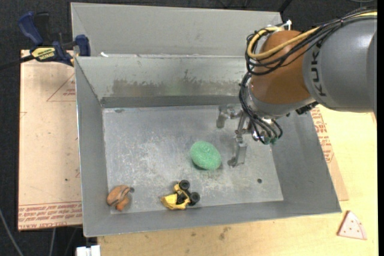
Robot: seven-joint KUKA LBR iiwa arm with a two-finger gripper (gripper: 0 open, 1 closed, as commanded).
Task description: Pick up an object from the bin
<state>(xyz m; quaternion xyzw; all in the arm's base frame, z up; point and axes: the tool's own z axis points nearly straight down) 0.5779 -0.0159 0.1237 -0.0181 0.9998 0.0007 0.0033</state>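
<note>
the arm [351,66] comes in from the right, over the bin's [150,141] right rim. its grey last link lies about level, and the orange cover [282,78] at the wrist turns down toward the floor. yellow and black cables [262,44] loop over the top of the cover.

the gripper [230,142] hangs low below the cover, over the right half of the floor. its two fingers stand apart, one nearer the back wall and one nearer the front, with nothing between them. the front finger [238,151] reaches down close to the floor.

a green lump [205,156], round and rough, lies near the middle of the floor. it is just left of the front finger's tip, outside the gap between the fingers. whether the tip touches it cannot be told.

well apart from the gripper, near the front wall, lie a yellow toy [179,196] with black parts and, in the front left corner, a brown thing [120,196].
</note>
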